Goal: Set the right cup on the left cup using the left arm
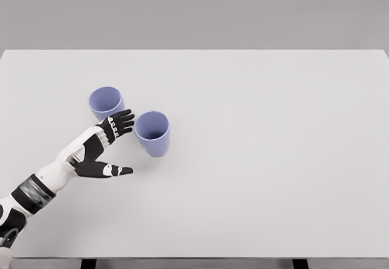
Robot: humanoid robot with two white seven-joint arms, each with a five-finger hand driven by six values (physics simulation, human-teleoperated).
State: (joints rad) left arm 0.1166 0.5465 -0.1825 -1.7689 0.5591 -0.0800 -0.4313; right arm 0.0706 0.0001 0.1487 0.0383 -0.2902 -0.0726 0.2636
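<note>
While standing upright just beyond the fingertips, the right-hand lavender-blue plastic cup [152,133] is not yet grasped; whether the fingers touch its wall cannot be told. Left robot hand [107,144], black-fingered on a white forearm, reaches in from the lower left with fingers [121,122] extended and thumb [112,170] spread wide apart, holding nothing. Behind the hand, slightly to its left, stands the second lavender-blue plastic cup [106,102], also upright, apart from the first. Both cups rest on the flat white rectangular table [273,160].
</note>
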